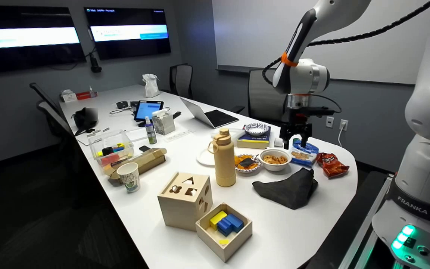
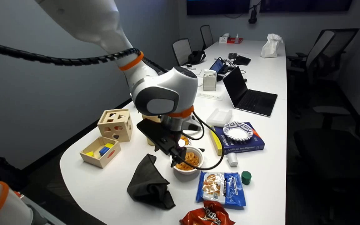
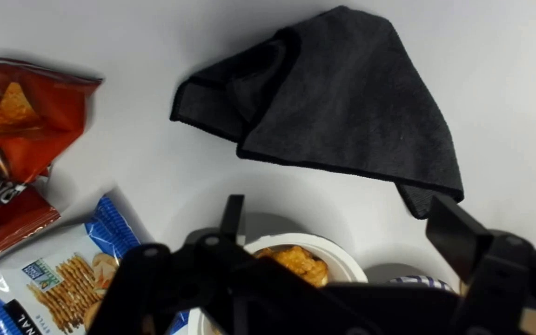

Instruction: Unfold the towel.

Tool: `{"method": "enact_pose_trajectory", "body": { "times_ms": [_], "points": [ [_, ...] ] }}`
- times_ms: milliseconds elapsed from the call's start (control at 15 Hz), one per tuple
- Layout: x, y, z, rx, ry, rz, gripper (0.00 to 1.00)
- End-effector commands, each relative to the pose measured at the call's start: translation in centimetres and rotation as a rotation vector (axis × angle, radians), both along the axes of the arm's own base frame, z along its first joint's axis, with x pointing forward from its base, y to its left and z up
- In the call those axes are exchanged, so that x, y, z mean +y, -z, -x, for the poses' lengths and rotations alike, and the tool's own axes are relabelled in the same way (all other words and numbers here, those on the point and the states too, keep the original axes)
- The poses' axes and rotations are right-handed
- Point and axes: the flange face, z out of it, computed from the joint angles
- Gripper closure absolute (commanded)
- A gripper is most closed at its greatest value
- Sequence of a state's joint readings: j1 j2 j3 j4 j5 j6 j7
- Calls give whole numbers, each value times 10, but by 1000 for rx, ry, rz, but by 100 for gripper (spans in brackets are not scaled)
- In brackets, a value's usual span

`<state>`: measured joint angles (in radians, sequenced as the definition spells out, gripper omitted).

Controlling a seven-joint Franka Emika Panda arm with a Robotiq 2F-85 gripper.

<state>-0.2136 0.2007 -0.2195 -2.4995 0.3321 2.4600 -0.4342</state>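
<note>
Hovering above table (image 1: 278,235) with gripper (image 3: 340,216) spread wide, near white bowl (image 1: 276,167). Seeing dark towel (image 3: 351,102) lying on same table, folded over itself (showing lower layer (image 3: 205,104) at two ends in wrist view), near red chip bag (image 1: 332,165), well apart from open wooden tray (image 1: 212,241) holding yellow and blue blocks (image 1: 234,222).

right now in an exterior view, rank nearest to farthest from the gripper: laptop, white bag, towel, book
In an exterior view:
1. Towel, just lower left of the gripper
2. Book, to the right
3. Laptop, farther back, right
4. White bag, at the far end
</note>
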Motion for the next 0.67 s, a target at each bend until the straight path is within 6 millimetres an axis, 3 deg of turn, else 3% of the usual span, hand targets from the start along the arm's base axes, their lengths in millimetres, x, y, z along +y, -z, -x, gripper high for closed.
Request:
{"method": "enact_pose_trajectory", "body": {
  "times_ms": [0, 200, 600],
  "points": [
    [-15, 34, -18, -1, 50, -50, 0],
    [-26, 55, -22, 12, 87, -78, 0],
    [-44, 82, -5, 64, 137, -105, 0]
  ]
}}
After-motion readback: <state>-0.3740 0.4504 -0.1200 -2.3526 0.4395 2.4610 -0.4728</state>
